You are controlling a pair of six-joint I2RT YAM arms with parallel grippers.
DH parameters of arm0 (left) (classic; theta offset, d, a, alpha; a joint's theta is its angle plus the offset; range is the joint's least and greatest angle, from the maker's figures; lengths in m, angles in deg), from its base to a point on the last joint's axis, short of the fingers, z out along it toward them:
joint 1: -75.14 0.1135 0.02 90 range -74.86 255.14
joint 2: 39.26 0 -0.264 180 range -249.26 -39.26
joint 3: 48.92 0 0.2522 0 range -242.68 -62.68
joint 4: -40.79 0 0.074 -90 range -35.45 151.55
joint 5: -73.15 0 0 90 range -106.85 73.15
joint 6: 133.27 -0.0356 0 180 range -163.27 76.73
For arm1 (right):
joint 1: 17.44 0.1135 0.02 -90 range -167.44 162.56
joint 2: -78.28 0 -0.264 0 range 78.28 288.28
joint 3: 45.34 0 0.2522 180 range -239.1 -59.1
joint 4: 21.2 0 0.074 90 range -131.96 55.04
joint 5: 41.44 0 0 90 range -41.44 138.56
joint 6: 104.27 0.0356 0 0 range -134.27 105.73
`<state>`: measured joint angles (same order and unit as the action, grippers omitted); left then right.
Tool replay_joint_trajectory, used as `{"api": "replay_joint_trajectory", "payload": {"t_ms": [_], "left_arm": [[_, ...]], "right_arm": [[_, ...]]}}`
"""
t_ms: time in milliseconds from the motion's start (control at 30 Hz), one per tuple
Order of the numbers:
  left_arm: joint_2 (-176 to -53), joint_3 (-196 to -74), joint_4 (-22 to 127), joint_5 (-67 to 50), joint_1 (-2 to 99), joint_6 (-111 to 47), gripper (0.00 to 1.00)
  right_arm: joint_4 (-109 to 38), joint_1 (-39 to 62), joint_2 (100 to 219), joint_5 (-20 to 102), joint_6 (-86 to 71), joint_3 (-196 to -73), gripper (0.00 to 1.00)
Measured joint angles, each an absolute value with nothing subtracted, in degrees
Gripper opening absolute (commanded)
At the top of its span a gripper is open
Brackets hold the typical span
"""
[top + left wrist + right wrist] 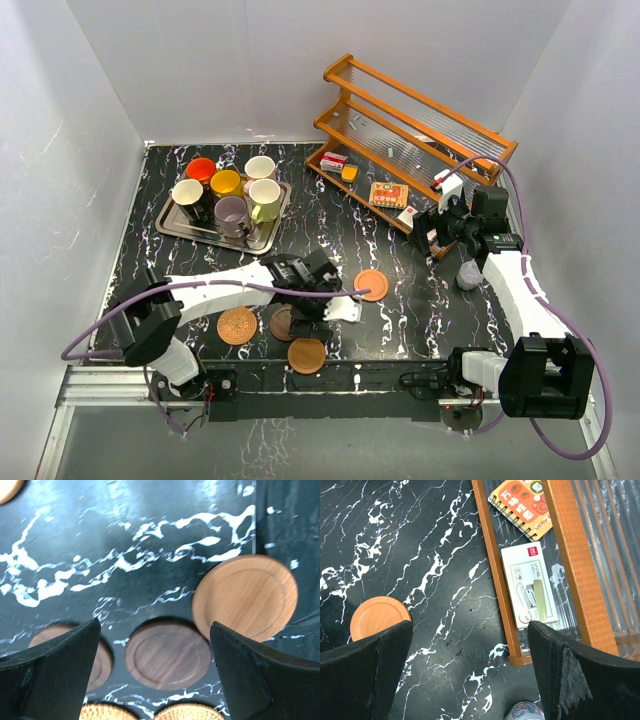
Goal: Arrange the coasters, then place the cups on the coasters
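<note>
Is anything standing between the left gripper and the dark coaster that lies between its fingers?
Nothing visible does. The open left gripper hangs over the dark coaster, one finger on either side. A lighter coaster lies close against its rim, near one finger.

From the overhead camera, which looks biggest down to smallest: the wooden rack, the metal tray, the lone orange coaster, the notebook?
1. wooden rack
2. metal tray
3. notebook and orange coaster: they look about alike, too close to rank.
</note>
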<state>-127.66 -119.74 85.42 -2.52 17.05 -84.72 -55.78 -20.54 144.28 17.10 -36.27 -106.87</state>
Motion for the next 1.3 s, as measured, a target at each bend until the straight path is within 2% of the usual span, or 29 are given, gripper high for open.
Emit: {"api": "replay_joint_trajectory", "payload": {"t_ms": [333,700,1300], "left_arm": [[-133.8,-119.7,83.0,-0.6,12.4,-85.8,0.9],[-135.2,-120.1,78.4,-1.8,12.0,-84.7,0.9],[-142.2,-127.7,70.9,-7.5,11.9,-79.2,0.89]], "right_arm": [[-55.8,-20.8,144.3,17.1,-36.3,-106.9,0.98],[-55.8,-21.0,144.3,17.1,-36.3,-106.9,0.98],[-55.8,-21.0,144.3,17.1,-36.3,-106.9,0.98]]}}
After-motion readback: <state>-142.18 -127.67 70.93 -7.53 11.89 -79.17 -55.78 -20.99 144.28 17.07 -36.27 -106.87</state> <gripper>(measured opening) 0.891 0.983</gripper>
